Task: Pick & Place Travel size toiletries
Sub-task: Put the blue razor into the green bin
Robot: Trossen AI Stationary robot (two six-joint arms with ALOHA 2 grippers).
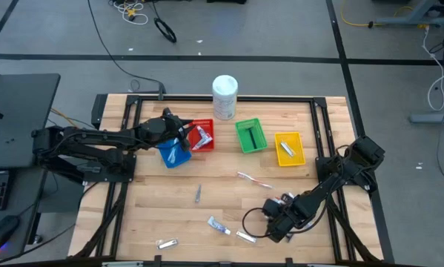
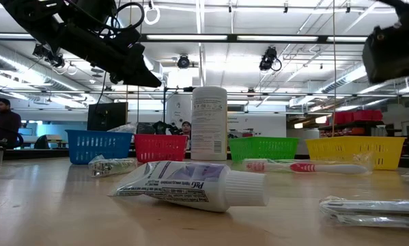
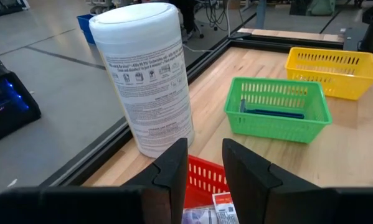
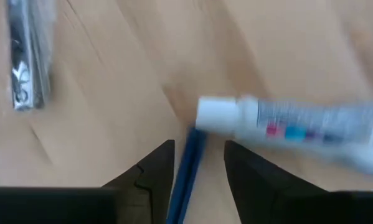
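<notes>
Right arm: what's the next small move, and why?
Probably close the right gripper on the slim blue item: it already lies between the open jaws. The white-capped toothpaste tube sits just beyond, so avoid pushing forward.

Overhead camera looking down at a slant on the whole table (image 1: 170, 215), low camera at tabletop level facing the room, white tub (image 2: 209, 123) shared with the left wrist camera, right wrist camera close above the wood.
</notes>
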